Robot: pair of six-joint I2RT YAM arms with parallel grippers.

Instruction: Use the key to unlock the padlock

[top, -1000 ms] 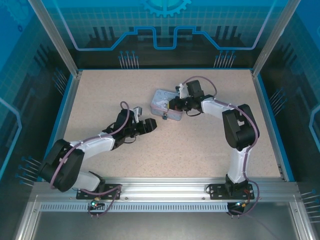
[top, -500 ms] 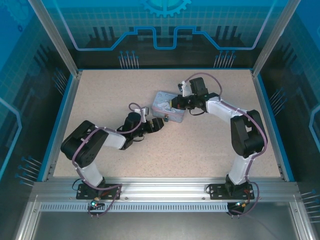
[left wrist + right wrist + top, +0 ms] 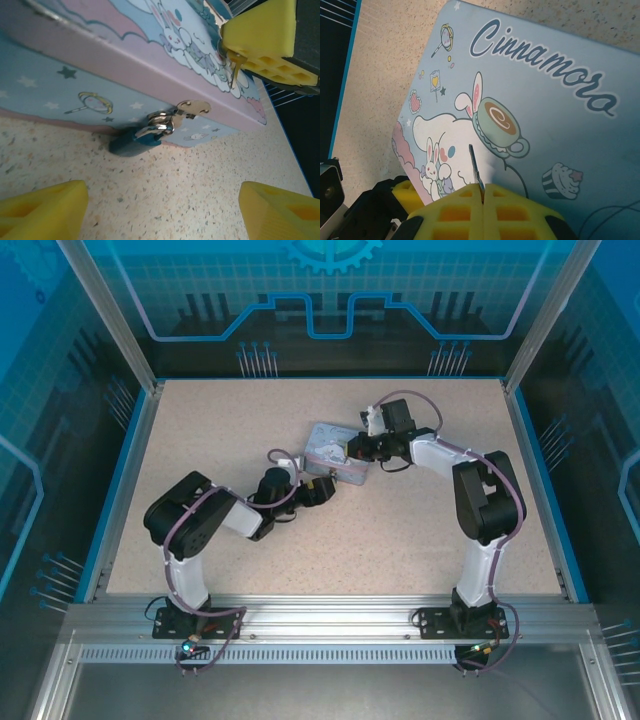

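Note:
The small blue padlock (image 3: 134,141) lies on the table against the tin's front wall, its silver shackle through the tin's hasp (image 3: 193,107). My left gripper (image 3: 160,215) is open just in front of it, one yellow finger (image 3: 42,210) on each side and nothing between them. My right gripper (image 3: 482,189) is shut on the thin grey key (image 3: 475,165), whose blade sticks out over the tin's lid (image 3: 535,95). In the left wrist view the key (image 3: 236,70) hangs from the right gripper's fingers (image 3: 260,35) above the lid. From above, the left gripper (image 3: 318,490) sits at the tin's near side and the right gripper (image 3: 358,448) over the tin.
The pale blue cartoon tin (image 3: 335,452) lies mid-table, angled. The speckled table (image 3: 220,420) has a blue raised rim (image 3: 538,470) and glass walls around it. Both arms crowd the tin from opposite sides.
My left gripper has slid forward and right up to the tin's front, its elbow folding back. The right gripper stays over the tin, still holding the key.

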